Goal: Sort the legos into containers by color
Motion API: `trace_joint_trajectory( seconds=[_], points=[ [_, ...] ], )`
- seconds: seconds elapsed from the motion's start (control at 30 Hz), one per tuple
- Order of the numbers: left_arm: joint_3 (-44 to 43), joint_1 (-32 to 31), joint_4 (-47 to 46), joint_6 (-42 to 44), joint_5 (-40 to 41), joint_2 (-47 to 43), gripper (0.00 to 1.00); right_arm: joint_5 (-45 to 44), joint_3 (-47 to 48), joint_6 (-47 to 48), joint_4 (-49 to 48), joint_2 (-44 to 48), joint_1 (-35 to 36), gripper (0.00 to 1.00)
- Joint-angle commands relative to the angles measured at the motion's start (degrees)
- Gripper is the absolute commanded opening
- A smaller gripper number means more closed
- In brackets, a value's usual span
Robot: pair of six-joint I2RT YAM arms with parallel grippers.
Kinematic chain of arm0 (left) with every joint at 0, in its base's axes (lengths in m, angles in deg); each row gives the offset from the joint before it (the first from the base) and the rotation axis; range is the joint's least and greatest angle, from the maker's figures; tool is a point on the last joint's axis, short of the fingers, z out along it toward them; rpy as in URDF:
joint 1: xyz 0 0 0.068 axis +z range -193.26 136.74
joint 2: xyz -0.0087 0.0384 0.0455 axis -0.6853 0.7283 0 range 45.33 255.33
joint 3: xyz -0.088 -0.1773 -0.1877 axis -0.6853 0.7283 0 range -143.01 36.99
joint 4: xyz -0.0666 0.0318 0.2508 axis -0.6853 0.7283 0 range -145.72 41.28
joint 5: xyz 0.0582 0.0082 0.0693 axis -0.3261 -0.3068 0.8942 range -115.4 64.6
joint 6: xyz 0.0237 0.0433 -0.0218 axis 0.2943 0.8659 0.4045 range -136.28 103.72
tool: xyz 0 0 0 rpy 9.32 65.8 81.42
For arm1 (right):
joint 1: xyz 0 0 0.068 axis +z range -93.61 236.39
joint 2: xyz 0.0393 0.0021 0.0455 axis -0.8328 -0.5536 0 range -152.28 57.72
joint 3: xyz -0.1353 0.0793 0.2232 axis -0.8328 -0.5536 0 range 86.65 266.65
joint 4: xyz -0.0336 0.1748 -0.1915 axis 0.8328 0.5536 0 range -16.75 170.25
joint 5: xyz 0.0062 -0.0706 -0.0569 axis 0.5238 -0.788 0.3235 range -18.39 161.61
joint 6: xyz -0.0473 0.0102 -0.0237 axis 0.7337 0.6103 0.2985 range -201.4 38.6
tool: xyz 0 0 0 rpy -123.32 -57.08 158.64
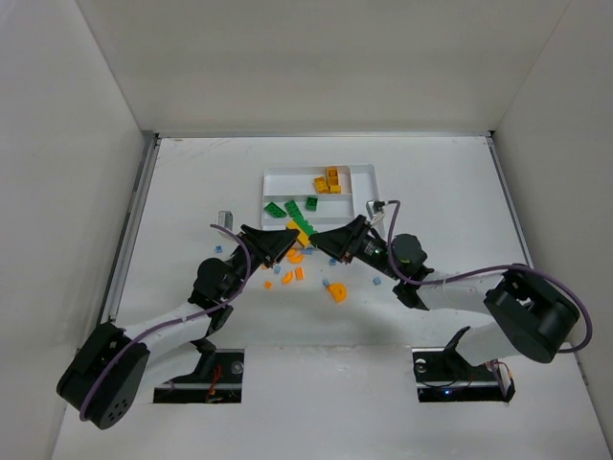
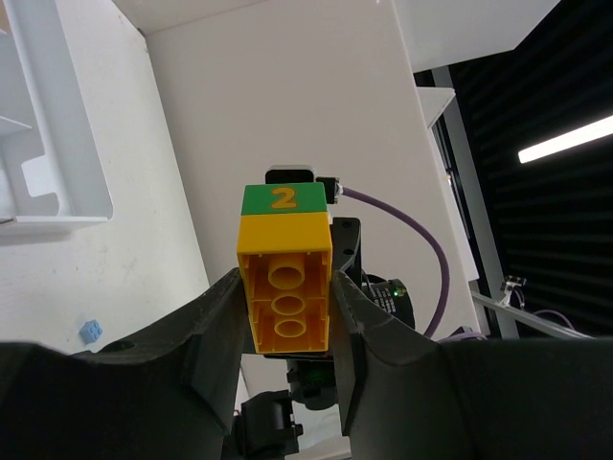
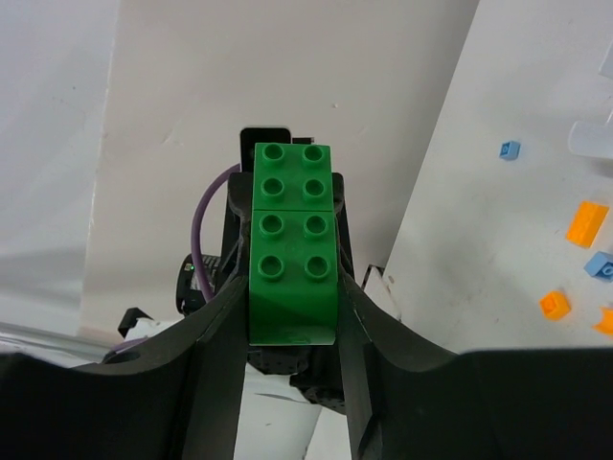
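White table (image 1: 192, 192) and white walls (image 1: 57, 144) box in the scene, and your shallow white plastic tray (image 1: 287, 180) sits at the far centre. Just near of it, your two arms meet tip to tip.

Your left gripper (image 2: 285, 307) is clamped on a yellow plastic brick (image 2: 285, 287), its hollow underside facing the wrist camera. A green plastic brick printed with a 2 (image 2: 283, 198) is joined to the yellow one's outer end.

Your right gripper (image 3: 292, 307) is clenched on a studded green plastic brick (image 3: 292, 259) that reaches out past the fingertips. Both grippers grip one joined stack.

In the tray's far slot lie orange bricks (image 1: 329, 180), with green bricks (image 1: 278, 209) in the next slot nearer. Loose orange pieces (image 1: 337, 290) and light blue pieces (image 1: 284, 271) are scattered on the table just near of the grippers.
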Motion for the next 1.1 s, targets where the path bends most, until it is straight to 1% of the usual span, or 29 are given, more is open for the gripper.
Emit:
trace_joint_trajectory(
  seconds=[0.0, 0.13, 0.43, 0.67, 0.77, 0.87, 1.07],
  points=[
    [-0.4, 0.6, -4.6, 0.5, -1.1, -0.9, 0.21, -1.3, 0.7, 0.8, -1.7, -0.8, -0.2, 0.42],
    [0.9, 0.9, -4.2, 1.1, -0.8, -1.5, 0.21, -2.3, 0.9, 3.3, 1.2, -0.3, -0.3, 0.41],
    [3.4, 3.6, -1.8, 3.2, -2.7, -1.9, 0.20, -5.6, 3.8, 12.6, 16.4, 5.6, -1.8, 0.41],
    [4.0, 5.4, -1.3, 3.9, -3.7, -2.5, 0.20, -5.9, 6.7, 16.1, 22.3, 6.8, -3.9, 0.41],
    [3.5, 6.8, -1.1, 4.4, -5.2, -2.6, 0.20, -6.6, 10.7, 20.1, 28.4, 3.2, -6.5, 0.41],
    [3.5, 7.1, -0.6, 4.5, -5.3, -2.5, 0.20, -9.2, 15.7, 24.4, 38.2, -1.4, -8.3, 0.41],
    [4.7, 6.4, 0.1, 7.2, -4.5, -1.5, 0.21, -16.2, 29.7, 35.9, 57.0, -11.2, -9.2, 0.43]
  ],
)
